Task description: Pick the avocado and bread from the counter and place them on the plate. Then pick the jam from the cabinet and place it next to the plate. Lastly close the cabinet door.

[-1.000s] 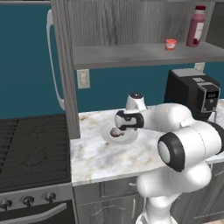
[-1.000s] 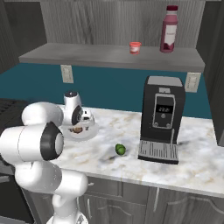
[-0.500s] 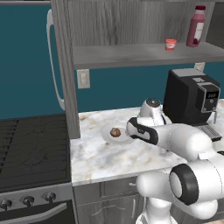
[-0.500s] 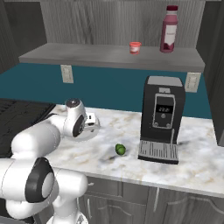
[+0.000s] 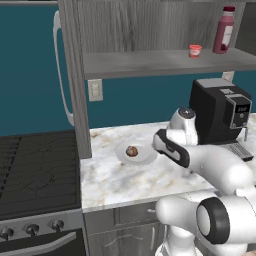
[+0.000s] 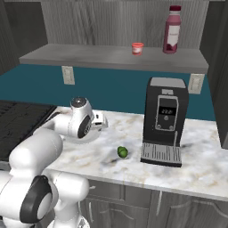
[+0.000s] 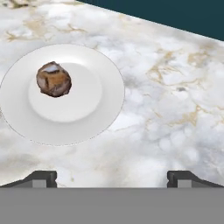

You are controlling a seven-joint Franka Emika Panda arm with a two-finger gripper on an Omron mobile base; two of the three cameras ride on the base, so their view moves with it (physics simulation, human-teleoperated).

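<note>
The bread [image 7: 53, 79], a brown lump with a paler patch, lies on the white plate [image 7: 98, 114], left of its middle; it also shows on the plate [image 5: 146, 158] as a small brown bread [image 5: 132, 151]. My gripper [image 7: 112, 177] hangs open and empty over bare counter [image 7: 175, 109], just to the plate's right. The green avocado [image 6: 122, 152] rests on the counter to the left of the coffee machine, to the right of my gripper [image 6: 103, 121]. The red jam [image 5: 195, 50] stands on the cabinet shelf [image 5: 150, 62]. The cabinet door [image 5: 71, 75] stands open.
A black coffee machine [image 6: 164, 120] occupies the counter's right part. A tall dark-red bottle [image 6: 172, 35] stands right of the jam [image 6: 137, 48]. The black stove [image 5: 35, 170] lies left of the counter. The door's white handle [image 5: 61, 70] hangs above the stove's edge.
My arm has swung right, from over the plate to the counter beside it. The bread stays on the plate. The gripper has remained open.
</note>
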